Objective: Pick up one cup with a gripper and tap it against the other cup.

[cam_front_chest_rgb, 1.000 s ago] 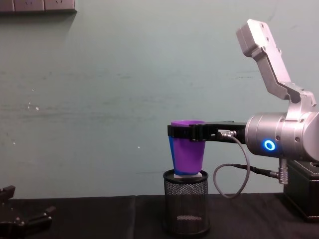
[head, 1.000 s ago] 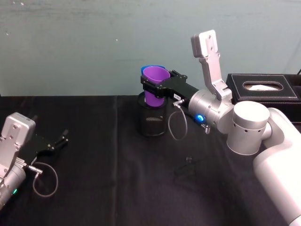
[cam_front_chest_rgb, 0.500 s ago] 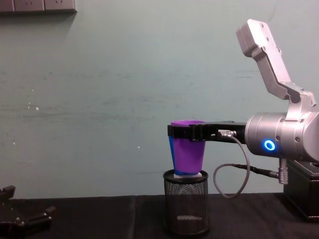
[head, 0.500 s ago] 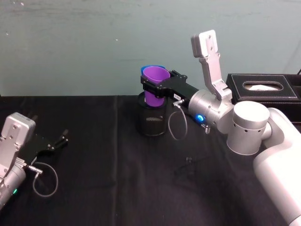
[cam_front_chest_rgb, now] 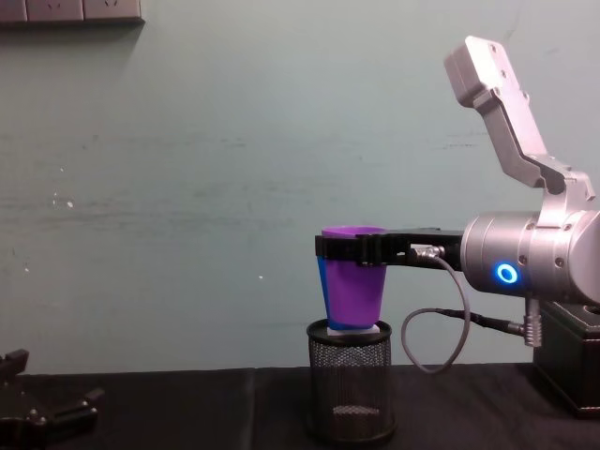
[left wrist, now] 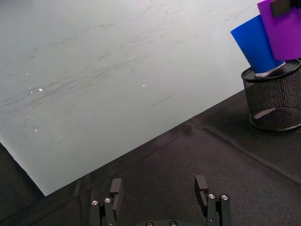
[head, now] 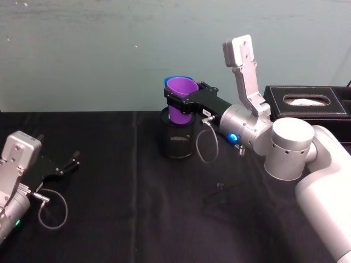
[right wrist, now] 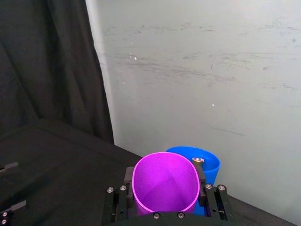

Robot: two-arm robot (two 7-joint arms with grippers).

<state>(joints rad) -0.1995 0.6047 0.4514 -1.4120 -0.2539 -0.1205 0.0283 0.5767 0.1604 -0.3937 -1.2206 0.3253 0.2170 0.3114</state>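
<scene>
Nothing is seen to have moved since the earlier frames: both arms and both cups are found just where they were

From the head camera, the purple cup (head: 180,98) is seen clamped near its rim by the right gripper (head: 179,103), held aloft over the black mesh holder (head: 176,140) towards the far edge of the surface (head: 137,219). The blue cup (head: 171,80) is glimpsed just behind it. The left gripper (head: 70,163) is parked low near the left edge, its jaws apart and empty. A black tissue box (head: 307,106) is set at the far right

From the left wrist, the two cups are shown side by side above the holder, seemingly touching; the blue one's base appears to be seated on top of the holder, on something pale

From the right wrist, the purple rim is gripped between the jaws, the blue rim close behind

From the chest, blue is almost hidden by purple

Picking up is judged done and the tap apparently at contact; only withdrawal or setting down may be left
</scene>
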